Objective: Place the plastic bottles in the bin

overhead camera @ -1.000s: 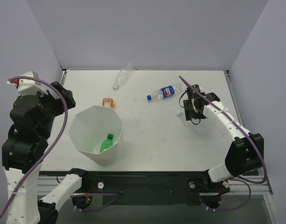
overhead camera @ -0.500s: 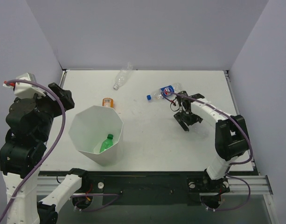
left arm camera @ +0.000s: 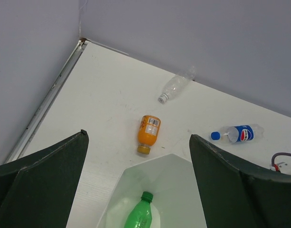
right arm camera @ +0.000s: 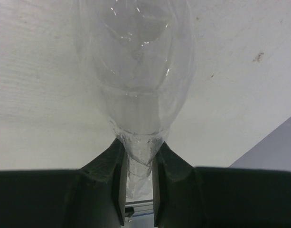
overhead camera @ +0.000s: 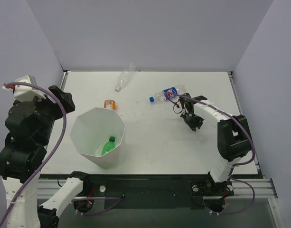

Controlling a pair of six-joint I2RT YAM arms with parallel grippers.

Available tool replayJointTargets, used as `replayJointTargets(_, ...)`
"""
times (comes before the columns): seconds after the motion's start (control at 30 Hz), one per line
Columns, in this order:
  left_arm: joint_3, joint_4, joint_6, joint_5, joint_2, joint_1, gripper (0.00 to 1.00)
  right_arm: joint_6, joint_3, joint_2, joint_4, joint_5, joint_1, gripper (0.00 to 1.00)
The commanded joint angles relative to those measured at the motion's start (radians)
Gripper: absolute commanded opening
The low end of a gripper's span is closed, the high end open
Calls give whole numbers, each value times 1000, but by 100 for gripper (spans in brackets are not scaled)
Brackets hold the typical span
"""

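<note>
A: Progress?
B: One of five; green bottle point(overhead camera: 107, 146) lies in bin point(overhead camera: 83, 128); left gripper point(overhead camera: 63, 98) spread; orange bottle point(overhead camera: 109, 104) on desk point(overhead camera: 154, 137) just behind bin.
A: Farther?
B: Right gripper point(right arm camera: 136, 147) pinches nearer clear bottle point(overhead camera: 168, 93) by its end; clear bottle point(overhead camera: 125, 78) farthest, untouched.

- One bottle point(overhead camera: 107, 146) lies in the bin point(overhead camera: 75, 127), on the near left of the desk point(overhead camera: 150, 137).
- The short bottle point(overhead camera: 109, 104) lies just behind the bin.
- The plain bottle point(overhead camera: 125, 78) lies at the far edge.
- The labelled bottle point(overhead camera: 167, 93) lies right of both.
</note>
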Motion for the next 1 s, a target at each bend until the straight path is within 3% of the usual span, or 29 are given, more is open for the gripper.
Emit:
replayJointTargets(0.0,12,18,24,-17,-11,-6,99,65,40,-141,-130,-76,71,0)
replayJointTargets(0.23,-38,30,1,-66,-12,-6,98,109,301,-422,-163,-208,212,0)
replayJointTargets(0.3,-51,22,-4,-86,-12,-4,98,86,371,-474,-120,-194,289,0)
replayJointTargets(0.4,-39,-1,-30,-109,-2,-4,99,190,393,-535,102,-41,433,0)
replayJointTargets(0.53,24,-64,-82,-107,49,-2,98,267,386,-554,385,-253,550,0)
replayJointTargets(0.67,64,-93,-93,-99,87,-2,98,382,289,-542,748,-303,677,0)
replayJointTargets(0.87,89,-88,-126,-120,61,-2,98,420,367,-395,862,-363,821,0)
replayJointTargets(0.97,107,-76,-125,-128,49,-2,98,420,417,-313,836,-371,861,4)
